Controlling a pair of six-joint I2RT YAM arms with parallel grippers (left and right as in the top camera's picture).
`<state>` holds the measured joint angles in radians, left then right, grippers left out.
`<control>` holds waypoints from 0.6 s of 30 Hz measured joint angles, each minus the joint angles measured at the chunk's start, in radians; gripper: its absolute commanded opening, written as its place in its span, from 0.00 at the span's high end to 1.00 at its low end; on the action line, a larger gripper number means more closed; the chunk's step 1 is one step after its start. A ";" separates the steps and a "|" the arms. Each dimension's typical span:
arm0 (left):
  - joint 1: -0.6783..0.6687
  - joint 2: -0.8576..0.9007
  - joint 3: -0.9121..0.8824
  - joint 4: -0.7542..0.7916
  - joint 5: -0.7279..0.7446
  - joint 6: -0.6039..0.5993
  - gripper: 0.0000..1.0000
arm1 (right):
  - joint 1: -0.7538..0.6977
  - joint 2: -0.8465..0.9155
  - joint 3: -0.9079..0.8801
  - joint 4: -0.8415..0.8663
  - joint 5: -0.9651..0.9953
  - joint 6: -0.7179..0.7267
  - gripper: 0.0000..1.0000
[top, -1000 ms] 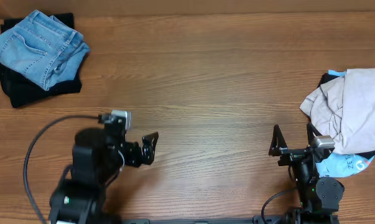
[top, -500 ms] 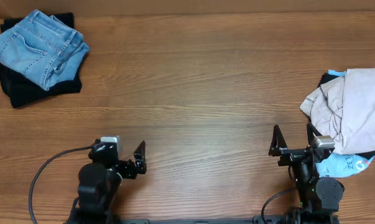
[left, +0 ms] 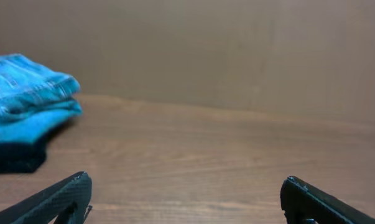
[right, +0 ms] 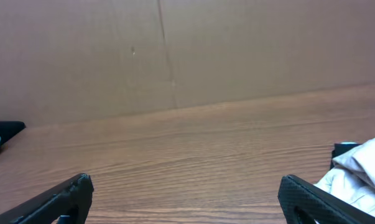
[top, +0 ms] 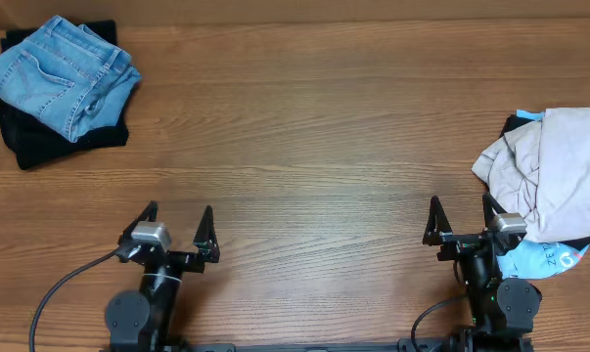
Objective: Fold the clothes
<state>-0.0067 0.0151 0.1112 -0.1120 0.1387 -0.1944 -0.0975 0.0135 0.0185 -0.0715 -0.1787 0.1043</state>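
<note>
Folded light blue jeans (top: pixel 62 74) lie on a folded black garment (top: pixel 50 142) at the table's far left corner; they also show in the left wrist view (left: pixel 25 102). A crumpled beige garment (top: pixel 554 171) lies in a pile at the right edge, over black and light blue clothes (top: pixel 539 259); its edge shows in the right wrist view (right: pixel 361 174). My left gripper (top: pixel 178 222) is open and empty at the near left. My right gripper (top: pixel 463 218) is open and empty at the near right, next to the pile.
The wooden table (top: pixel 314 137) stretches between the two piles. A brown cardboard wall (right: pixel 175 50) stands behind its far edge. A black cable (top: pixel 60 288) runs from the left arm's base.
My left arm has moved slightly to the left and turned to face forward, its gripper now open wide. The right arm and the clothes have not moved.
</note>
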 measured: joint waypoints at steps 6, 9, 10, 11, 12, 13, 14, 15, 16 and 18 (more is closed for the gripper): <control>0.016 0.000 -0.053 0.026 -0.001 0.038 0.00 | 0.000 0.000 0.000 0.000 0.000 0.000 0.00; 0.041 0.000 -0.083 0.083 -0.001 0.048 0.00 | 0.000 0.000 0.000 0.001 0.000 0.000 0.00; 0.044 0.000 -0.090 0.083 -0.001 0.048 0.00 | 0.000 0.000 0.000 0.000 0.000 0.000 0.00; 0.047 0.000 -0.099 0.089 0.000 0.048 0.00 | 0.000 0.000 0.000 0.000 0.000 0.000 0.00; 0.047 0.000 -0.101 0.099 0.000 0.048 0.00 | 0.000 0.000 0.000 0.000 0.000 0.000 0.00; 0.048 0.000 -0.101 0.109 0.000 0.048 0.00 | 0.000 0.000 0.000 0.000 0.000 0.000 0.00; 0.049 0.000 -0.101 0.112 0.000 0.048 0.00 | 0.000 0.000 0.000 0.000 0.000 0.000 0.00; 0.049 0.000 -0.101 0.106 0.000 0.048 0.00 | 0.000 0.000 0.000 0.000 0.000 0.000 0.00; 0.053 -0.001 -0.101 0.074 0.001 0.049 0.00 | 0.000 0.000 0.000 0.000 0.000 0.000 0.00; 0.068 -0.002 -0.103 0.051 0.000 0.050 0.00 | 0.000 0.000 0.000 0.000 0.000 0.000 0.00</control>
<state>0.0608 0.0128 0.0082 -0.0608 0.1390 -0.1448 -0.0975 0.0135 0.0185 -0.0711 -0.1787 0.1047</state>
